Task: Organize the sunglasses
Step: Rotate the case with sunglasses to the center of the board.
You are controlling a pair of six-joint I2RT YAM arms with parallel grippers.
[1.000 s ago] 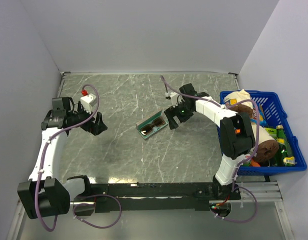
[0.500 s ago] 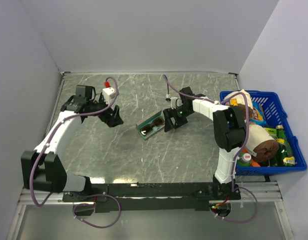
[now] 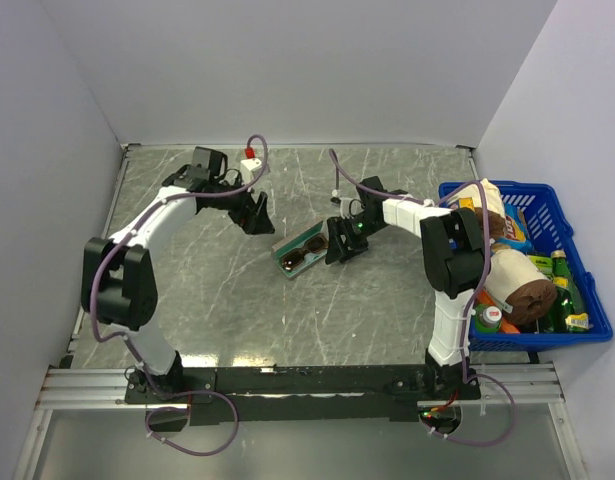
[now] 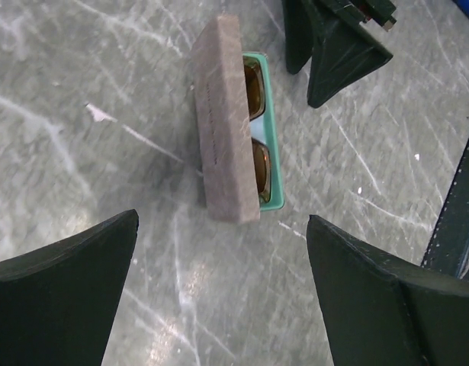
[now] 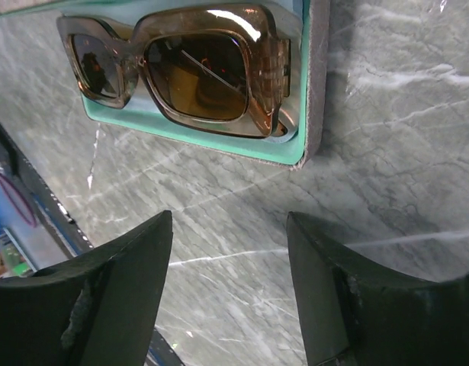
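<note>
The sunglasses [image 3: 304, 251], amber lenses in a thick translucent brown frame, lie inside an open case [image 3: 287, 262] with a teal lining near the table's middle. The right wrist view shows the sunglasses [image 5: 181, 69] close above my right gripper [image 5: 230, 217], which is open and empty just off the case's [image 5: 219, 145] end. My right gripper [image 3: 337, 243] sits at the case's right end. My left gripper [image 3: 255, 214] hovers up and left of the case, open wide. Its camera shows the case's grey-brown lid [image 4: 223, 122], a lens [image 4: 258, 164] and the right fingers [image 4: 337, 49].
A blue basket [image 3: 579, 268] full of bottles and packages stands at the right edge beside the right arm. White walls close in the grey marbled table [image 3: 237, 310] on three sides.
My left arm has swung from the far left toward the case. My right gripper has edged up to the case's right end and its jaws have narrowed.
</note>
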